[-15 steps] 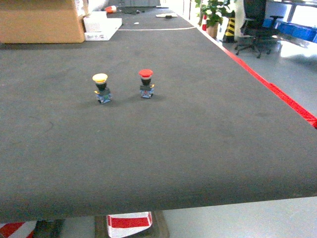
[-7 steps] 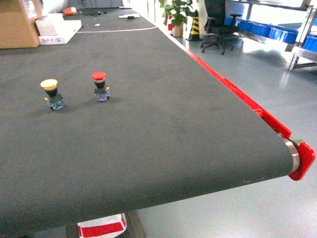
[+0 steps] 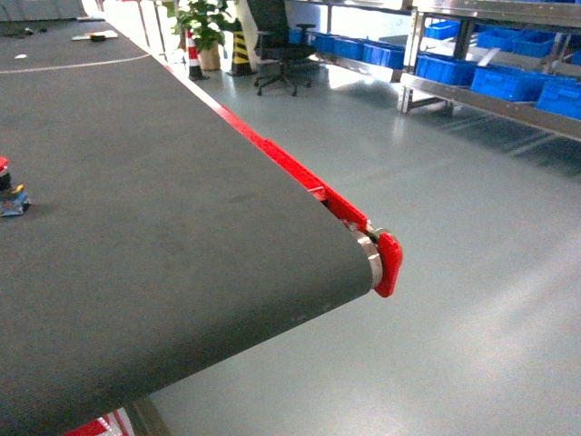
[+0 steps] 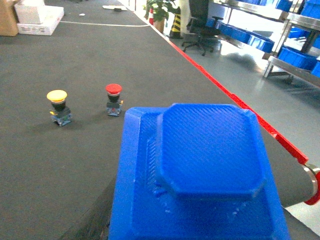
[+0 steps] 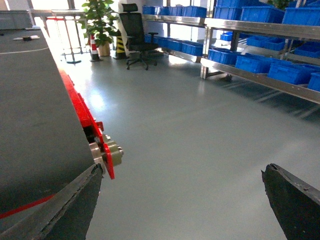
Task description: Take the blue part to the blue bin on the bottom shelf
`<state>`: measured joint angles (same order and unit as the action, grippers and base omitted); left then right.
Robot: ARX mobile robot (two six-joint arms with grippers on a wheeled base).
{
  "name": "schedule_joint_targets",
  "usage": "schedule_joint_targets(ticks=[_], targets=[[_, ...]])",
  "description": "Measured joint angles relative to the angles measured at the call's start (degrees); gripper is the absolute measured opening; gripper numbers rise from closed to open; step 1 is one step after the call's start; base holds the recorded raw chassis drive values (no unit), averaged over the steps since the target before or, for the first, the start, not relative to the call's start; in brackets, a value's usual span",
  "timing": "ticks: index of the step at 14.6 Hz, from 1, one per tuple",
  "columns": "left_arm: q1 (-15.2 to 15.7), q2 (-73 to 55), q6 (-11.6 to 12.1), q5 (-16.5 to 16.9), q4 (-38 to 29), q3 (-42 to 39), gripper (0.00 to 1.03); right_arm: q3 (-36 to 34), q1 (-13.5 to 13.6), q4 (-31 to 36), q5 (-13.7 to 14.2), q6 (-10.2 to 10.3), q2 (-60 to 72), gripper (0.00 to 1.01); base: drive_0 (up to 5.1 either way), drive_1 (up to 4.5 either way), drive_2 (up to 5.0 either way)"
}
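The blue part (image 4: 205,165), a flat square printed piece with a raised centre, fills the lower half of the left wrist view. My left gripper (image 4: 197,232) is shut on it above the dark belt, its jaws hidden under the part. Neither gripper shows in the head view. My right gripper (image 5: 182,170) is open and empty over the grey floor beside the belt's end. Several blue bins (image 3: 504,82) stand on the lowest steel rack level, the bottom shelf (image 3: 490,104), at the far right. The same bins (image 5: 290,72) and shelf (image 5: 260,79) show in the right wrist view.
The black conveyor belt (image 3: 136,227) ends at a roller with a red cap (image 3: 388,263). A yellow push-button (image 4: 58,106) and a red one (image 4: 114,98) stand on it. An office chair (image 3: 272,41) and a potted plant (image 3: 201,23) stand behind. Grey floor (image 3: 472,272) lies between belt and shelves.
The head view has swung right. The yellow button has slid off its left side, and the belt's end, the floor and the shelves with blue bins have come into view.
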<state>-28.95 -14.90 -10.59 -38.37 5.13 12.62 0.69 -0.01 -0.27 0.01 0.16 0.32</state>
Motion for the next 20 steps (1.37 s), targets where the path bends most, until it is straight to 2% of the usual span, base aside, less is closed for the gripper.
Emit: schedule_joint_targets(ticks=[20], targets=[[-0.04, 0.0, 0.0, 0.0, -0.04, 0.0, 0.43, 0.0, 0.0, -0.02, 0.0, -0.02, 0.0, 0.98, -1.5, -1.53, -1.5]])
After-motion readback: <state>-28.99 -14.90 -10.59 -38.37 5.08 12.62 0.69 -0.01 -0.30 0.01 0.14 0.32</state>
